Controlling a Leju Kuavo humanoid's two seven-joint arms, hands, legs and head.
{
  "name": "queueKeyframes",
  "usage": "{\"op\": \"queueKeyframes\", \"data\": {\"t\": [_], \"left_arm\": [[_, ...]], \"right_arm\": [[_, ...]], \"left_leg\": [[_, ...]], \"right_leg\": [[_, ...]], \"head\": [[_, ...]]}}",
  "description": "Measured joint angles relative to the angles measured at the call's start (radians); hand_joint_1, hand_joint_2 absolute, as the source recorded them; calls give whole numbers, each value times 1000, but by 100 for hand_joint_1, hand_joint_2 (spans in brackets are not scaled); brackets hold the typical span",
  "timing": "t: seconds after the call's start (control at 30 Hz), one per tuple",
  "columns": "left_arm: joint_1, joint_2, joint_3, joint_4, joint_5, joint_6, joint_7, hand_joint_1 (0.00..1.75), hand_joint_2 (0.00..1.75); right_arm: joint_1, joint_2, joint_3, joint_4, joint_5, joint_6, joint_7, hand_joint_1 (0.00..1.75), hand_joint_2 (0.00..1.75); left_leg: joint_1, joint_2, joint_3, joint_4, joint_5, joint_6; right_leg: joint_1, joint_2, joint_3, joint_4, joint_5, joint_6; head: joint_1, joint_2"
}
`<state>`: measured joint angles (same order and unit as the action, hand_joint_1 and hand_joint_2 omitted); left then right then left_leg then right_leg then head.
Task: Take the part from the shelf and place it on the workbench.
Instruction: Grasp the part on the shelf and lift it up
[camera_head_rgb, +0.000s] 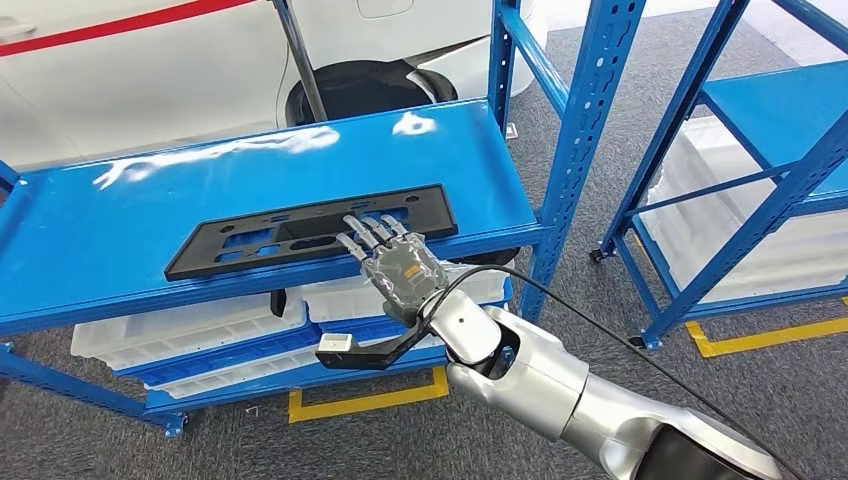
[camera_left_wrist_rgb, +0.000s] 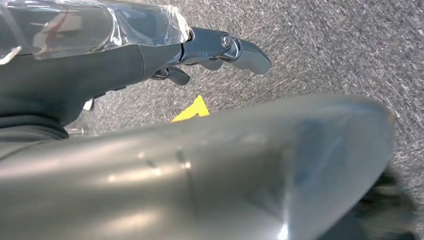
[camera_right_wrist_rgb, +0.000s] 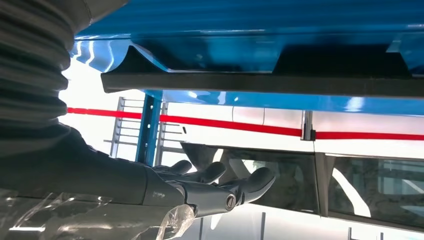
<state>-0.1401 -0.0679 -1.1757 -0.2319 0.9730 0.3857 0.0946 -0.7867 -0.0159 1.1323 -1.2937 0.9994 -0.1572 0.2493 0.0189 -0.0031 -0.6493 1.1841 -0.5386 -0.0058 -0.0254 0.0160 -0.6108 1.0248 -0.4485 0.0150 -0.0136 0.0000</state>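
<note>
The right hand (camera_head_rgb: 400, 265) reaches over the front edge of the blue metal shelf (camera_head_rgb: 120, 230), its fingers (camera_head_rgb: 372, 233) stretched out and spread flat above the near edge of the long flat black plastic part (camera_head_rgb: 300, 232); whether they touch it I cannot tell, and they close on nothing. In the right wrist view the fingers (camera_right_wrist_rgb: 250, 182) lie extended and apart beside the part's dark edge (camera_right_wrist_rgb: 260, 84). The part lies flat on the shelf's top board, along its front. White plastic bins (camera_head_rgb: 190, 335) sit on the level beneath. The left hand (camera_left_wrist_rgb: 220, 50) hangs above grey carpet (camera_left_wrist_rgb: 325, 45) with its fingers loosely extended, holding nothing.
</note>
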Motion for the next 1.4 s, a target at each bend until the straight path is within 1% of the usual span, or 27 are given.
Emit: {"op": "queueKeyframes", "data": {"t": [0.03, 0.07, 0.1, 0.13, 0.2, 0.23, 0.27, 0.33, 0.4, 0.43, 0.47, 0.53, 0.57, 0.6, 0.63, 0.7, 0.77, 0.83, 0.87, 1.03, 1.1, 1.17, 1.2, 1.23, 1.3, 1.33, 1.4], "left_arm": [[0, 0, 0, 0, 0, 0, 0, 0, 0], [1, 0, 0, 0, 0, 0, 0, 0, 0], [1, 0, 0, 0, 0, 0, 0, 0, 0], [2, 0, 0, 0, 0, -1, 0, 0, 0], [1, 3, 0, 1, 0, -1, 0, 0, 0], [0, 5, 0, 2, 0, -1, 0, 0, 0], [0, 6, 0, 3, 0, -1, 0, 0, 0], [-1, 6, 0, 4, 0, -1, 0, 0, 0], [0, 5, 0, 4, 0, -1, 0, 0, 0], [-1, 4, 0, 4, 0, -1, 0, 0, 0], [-2, 4, 0, 4, 0, -1, -1, 0, 0], [-4, 4, 0, 4, 0, -2, -1, 0, 0], [-4, 3, 0, 4, 0, -3, -1, 0, 0], [-3, 2, 0, 4, 0, -3, -1, 0, 0], [-1, 1, 0, 4, 0, -3, -1, 0, 0], [-1, 0, 0, 4, 0, -3, -1, 0, 0], [-3, 0, 0, 4, 0, -3, -1, 0, 0], [-3, 0, 0, 4, 0, -3, -1, 0, 0], [-3, 0, 0, 4, 0, -3, -1, 0, 0], [-3, 0, 0, 4, 0, -3, -1, 0, 0], [-3, 0, 0, 4, 0, -3, -1, 0, 0], [-4, 0, 0, 4, 1, -3, -1, 0, 0], [-3, 0, 0, 4, 2, -7, -1, 0, 0], [-2, 0, 0, 4, 4, -11, -1, 0, 0], [0, 0, 0, 4, 8, -18, -1, 0, 0], [-1, -1, 0, 4, 8, -18, -1, 0, 0], [-1, -1, 0, 4, 8, -16, 0, 0, 0]], "right_arm": [[0, 1, 1, -1, 0, 0, -1, 0, 175], [2, 1, 3, -2, -1, 0, -2, 0, 175], [2, 2, 5, -3, -2, 0, -4, 0, 175], [3, 3, 6, -4, -3, 0, -6, 0, 175], [2, 6, 7, -7, -4, 0, -9, 0, 175], [1, 8, 7, -8, -5, 0, -10, 0, 175], [1, 10, 8, -9, -6, 0, -11, 0, 175], [1, 12, 10, -10, -7, 0, -13, 0, 175], [3, 14, 11, -11, -8, 0, -15, 0, 175], [2, 15, 12, -12, -9, 0, -17, 0, 175], [3, 14, 14, -12, -10, 0, -18, 0, 175], [5, 13, 18, -12, -12, 1, -20, 0, 175], [8, 13, 21, -12, -13, 1, -20, 0, 175], [10, 12, 24, -12, -14, 1, -20, 0, 175], [11, 12, 27, -12, -14, 0, -20, 0, 175], [10, 12, 30, -12, -14, 0, -20, 0, 175], [9, 13, 31, -12, -15, 0, -20, 0, 175], [9, 14, 31, -12, -15, 0, -20, 0, 175], [10, 14, 32, -12, -15, 0, -20, 0, 175], [10, 14, 32, -12, -15, 0, -20, 0, 175], [9, 14, 32, -12, -15, 0, -21, 0, 175], [7, 15, 32, -12, -15, 0, -22, 0, 175], [7, 16, 32, -12, -16, 1, -23, 0, 175], [7, 17, 32, -12, -16, 2, -23, 0, 175], [6, 18, 33, -12, -19, 3, -25, 0, 175], [4, 19, 33, -12, -21, 4, -26, 0, 175], [3, 20, 33, -12, -24, 5, -28, 0, 175]], "left_leg": [[-1, 0, -40, 67, -19, 1], [-4, 0, -68, 105, -20, 6], [-9, 0, -77, 101, -1, 15], [-16, -1, -65, 54, 38, 29], [-40, -2, -10, -93, 123, 71], [-52, -2, 12, -151, 148, 89], [-62, -1, 26, -185, 157, 101], [-70, -1, 41, -214, 156, 109], [-62, 1, 72, -256, 167, 108], [-56, 2, 89, -277, 172, 107], [-51, 3, 102, -290, 174, 103], [-46, 2, 114, -294, 168, 99], [-44, 1, 118, -292, 162, 95], [-41, 1, 122, -290, 156, 91], [-37, 0, 128, -285, 148, 85], [-33, 0, 135, -268, 127, 71], [-35, -1, 133, -248, 107, 59], [-36, -1, 129, -240, 99, 54], [-36, -1, 129, -241, 98, 53], [-36, -1, 130, -241, 97, 52], [-34, 0, 129, -236, 93, 49], [-28, 0, 98, -168, 56, 35], [-20, 0, 64, -119, 52, 24], [-12, 0, 41, -101, 64, 14], [-2, -1, 41, -161, 123, 5], [-4, -2, 61, -206, 139, 7], [-12, -3, 69, -226, 136, 15]], "right_leg": [[3, 0, 2, 0, -3, -3], [7, 1, 6, 0, -6, -5], [13, 2, 12, 0, -10, -7], [19, 3, 20, -1, -15, -9], [26, 4, 37, -8, -22, -12], [27, 4, 44, -13, -24, -10], [25, 3, 48, -18, -25, -7], [22, 1, 54, -29, -27, 3], [24, -2, 59, -26, -35, 8], [27, -3, 50, 0, -50, 12], [27, -4, 27, 51, -73, 16], [23, -4, -47, 178, -119, 28], [19, -5, -76, 218, -123, 34], [15, -6, -89, 221, -107, 40], [12, -7, -81, 184, -71, 45], [7, -12, -26, 46, 9, 53], [6, -12, 11, -36, 37, 43], [8, -9, 12, -41, 30, 27], [9, -9, 12, -40, 28, 24], [10, -9, 12, -40, 27, 22], [7, -8, 13, -41, 27, 16], [0, -8, 16, -43, 25, 7], [-5, -7, 23, -43, 20, 6], [-8, -6, 30, -43, 14, 8], [-12, -1, 45, -44, 2, 19], [-11, 0, 47, -45, 0, 24], [-9, 1, 46, -49, -1, 35]], "head": [[0, 0], [0, 0], [0, 0], [0, 0], [1, 0], [3, 0], [4, 0], [5, 0], [6, 0], [6, 0], [7, 0], [8, 0], [8, 0], [8, 0], [8, 0], [9, 0], [8, 0], [8, 0], [8, 0], [8, 0], [8, 0], [6, 0], [5, 0], [4, 0], [3, 0], [3, 0], [3, 0]]}}
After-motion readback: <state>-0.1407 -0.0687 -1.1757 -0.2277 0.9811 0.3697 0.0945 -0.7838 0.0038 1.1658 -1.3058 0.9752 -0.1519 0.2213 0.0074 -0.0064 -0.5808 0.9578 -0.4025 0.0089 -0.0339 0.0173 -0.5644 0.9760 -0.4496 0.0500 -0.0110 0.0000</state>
